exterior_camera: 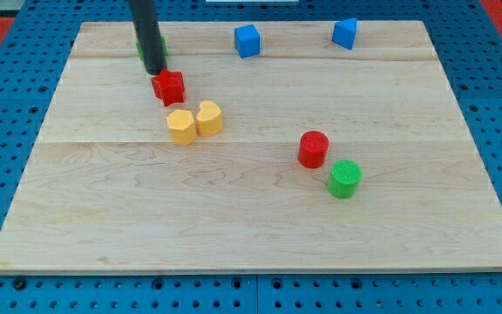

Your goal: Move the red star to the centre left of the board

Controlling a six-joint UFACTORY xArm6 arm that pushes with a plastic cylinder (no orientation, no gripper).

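The red star (170,85) lies on the wooden board (251,218) in the upper left part. My tip (154,71) rests just above and to the left of the star, touching or nearly touching its edge. The dark rod rises from there to the view's top. A green block (140,48) sits mostly hidden behind the rod.
Two yellow blocks, a hexagon (180,126) and a heart shape (209,118), lie side by side just below the red star. A red cylinder (314,149) and a green cylinder (345,178) sit right of centre. Two blue blocks (247,40) (345,33) lie near the top edge.
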